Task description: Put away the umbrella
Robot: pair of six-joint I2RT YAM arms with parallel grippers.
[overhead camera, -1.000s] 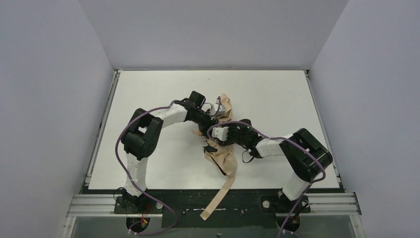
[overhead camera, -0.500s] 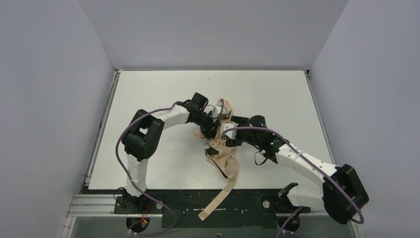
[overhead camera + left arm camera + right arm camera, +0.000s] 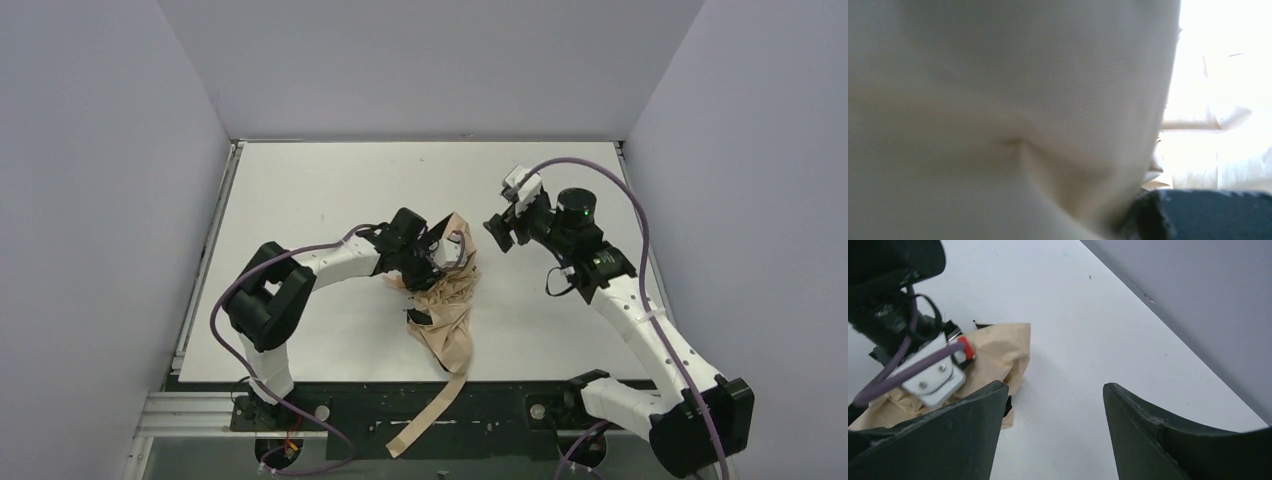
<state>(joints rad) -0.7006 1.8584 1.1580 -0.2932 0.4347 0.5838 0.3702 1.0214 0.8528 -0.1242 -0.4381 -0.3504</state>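
The umbrella (image 3: pixel 450 300) lies crumpled mid-table as a heap of beige-tan fabric, and its tan strap (image 3: pixel 430 405) trails over the near edge. My left gripper (image 3: pixel 440 255) is buried in the top of the heap and appears shut on the fabric. In the left wrist view the umbrella's fabric (image 3: pixel 998 100) covers nearly the whole lens, and only one dark finger (image 3: pixel 1208 215) shows. My right gripper (image 3: pixel 497 230) is open and empty, raised to the right of the heap. The right wrist view shows the umbrella (image 3: pixel 998 347) and the left wrist's camera (image 3: pixel 928 375) at left.
The white table (image 3: pixel 330 190) is enclosed by grey walls at the back and both sides. A metal rail (image 3: pixel 200 410) runs along the near edge by the arm bases. The right arm's purple cable (image 3: pixel 640 215) arcs above it.
My right gripper has let go of the umbrella, lifted and swung back and right, away from the heap. My left gripper has shifted slightly nearer, and the fabric and strap moved with it.
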